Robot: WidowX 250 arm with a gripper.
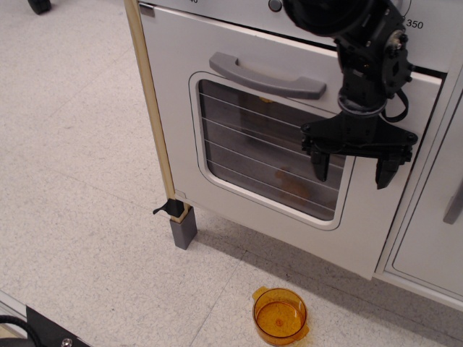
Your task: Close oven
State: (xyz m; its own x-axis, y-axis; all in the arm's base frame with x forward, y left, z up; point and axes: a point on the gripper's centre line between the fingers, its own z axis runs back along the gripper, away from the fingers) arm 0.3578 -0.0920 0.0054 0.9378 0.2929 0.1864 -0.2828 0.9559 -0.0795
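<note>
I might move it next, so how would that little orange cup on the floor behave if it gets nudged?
The orange cup looks like thin translucent plastic, so probably light and would slide easily on the smooth floor. It sits upright, wide and low, so tipping seems unlikely.

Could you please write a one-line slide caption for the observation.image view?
Open hand against the right side of the nearly shut oven door, below its grey handle; orange cup on the floor.

On the oven (268, 144) control panel, the number "350" (414, 24) shows at the top right, beside a dial hidden behind the arm. Nothing else on the panel can be read, except a partly cut-off "40" at the top left.
</note>
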